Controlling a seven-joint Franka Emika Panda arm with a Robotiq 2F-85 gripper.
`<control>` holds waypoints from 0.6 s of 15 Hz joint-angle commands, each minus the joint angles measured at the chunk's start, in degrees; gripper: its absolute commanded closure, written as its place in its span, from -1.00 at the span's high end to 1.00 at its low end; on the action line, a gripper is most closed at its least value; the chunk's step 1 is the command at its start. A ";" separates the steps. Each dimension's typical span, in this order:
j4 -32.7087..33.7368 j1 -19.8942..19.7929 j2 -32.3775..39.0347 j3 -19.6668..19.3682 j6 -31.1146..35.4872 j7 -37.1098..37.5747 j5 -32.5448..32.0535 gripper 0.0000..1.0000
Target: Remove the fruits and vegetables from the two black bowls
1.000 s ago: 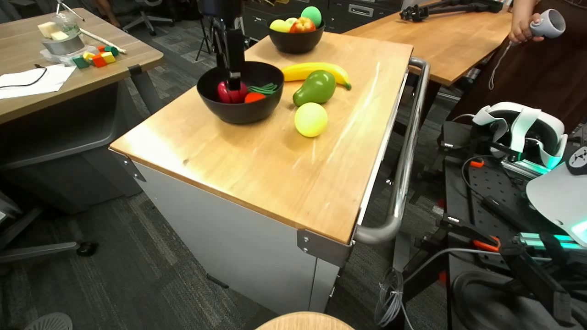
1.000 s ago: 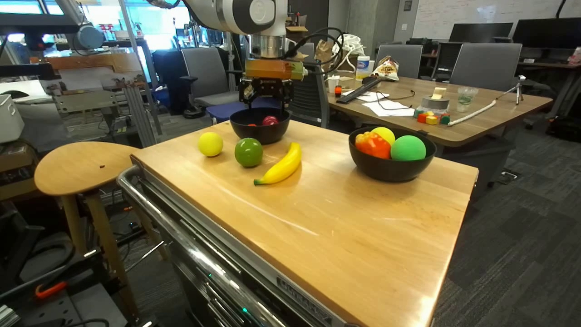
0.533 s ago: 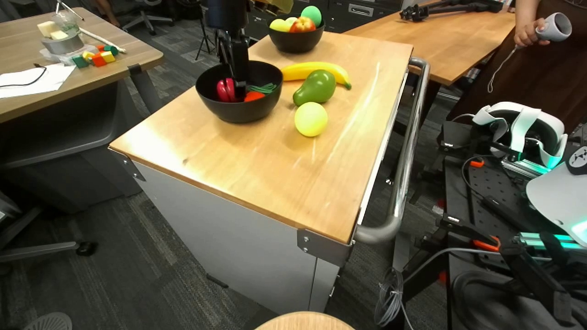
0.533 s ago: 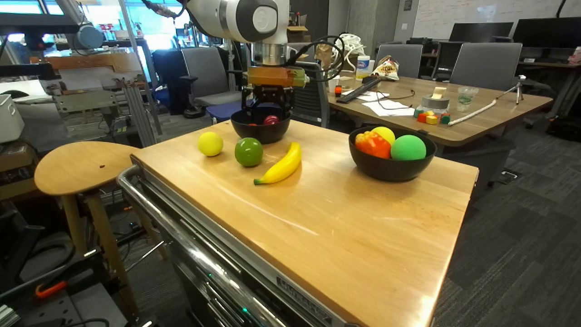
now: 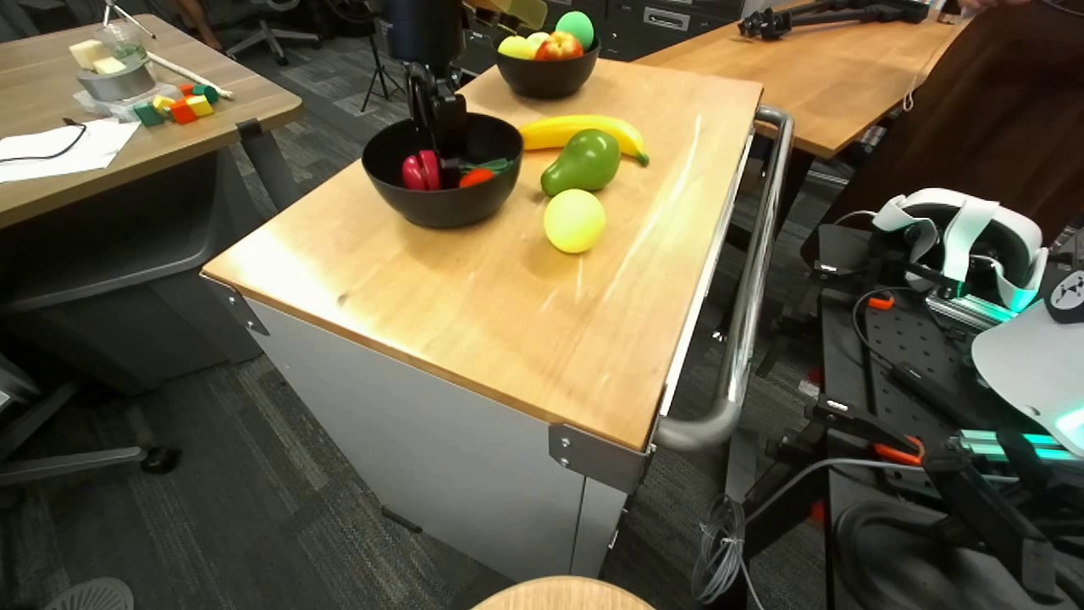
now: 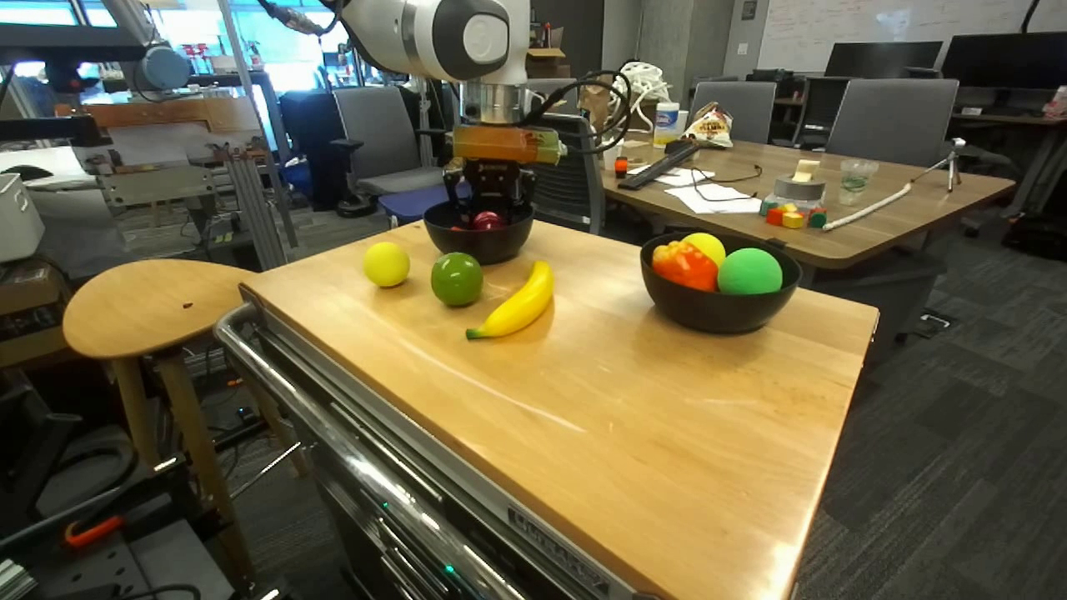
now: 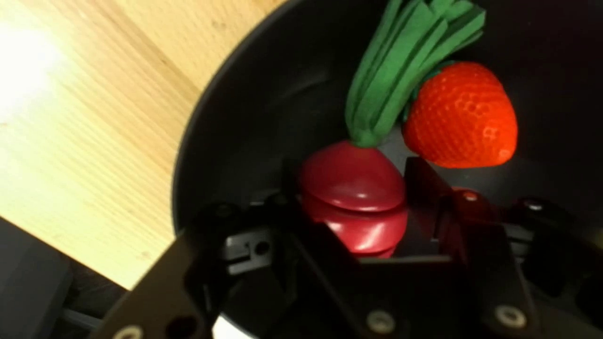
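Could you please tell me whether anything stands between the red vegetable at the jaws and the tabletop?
Yes: the wall of its black bowl surrounds the red vegetable, so it would probably need lifting up and over before reaching the tabletop.

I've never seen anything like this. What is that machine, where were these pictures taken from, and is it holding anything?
That's a robot arm, a mechanical limb with a pincer at its end. The two wide pictures come from cameras standing apart from it, facing the table from different places. The close-up is from a camera on its wrist, looking into a bowl.

Beside that bowl, the table carries a banana, an avocado and a yellow ball. A second bowl holds more produce, including a green ball.

The bowl under the pincer holds a strawberry and a red vegetable. The fingers stand on either side of the red vegetable; whether they grip it, I can't tell.
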 commanded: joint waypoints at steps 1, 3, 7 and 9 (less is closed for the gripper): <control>-3.14 -1.30 -7.24 2.05 -3.88 -0.54 0.39 -0.38; -4.88 -1.27 -12.30 2.05 -6.03 -0.27 0.51 -0.38; -6.31 -2.84 -21.26 0.90 -4.77 -3.07 3.61 -0.38; -4.57 -4.58 -22.73 -1.20 -6.95 -3.66 5.45 -0.38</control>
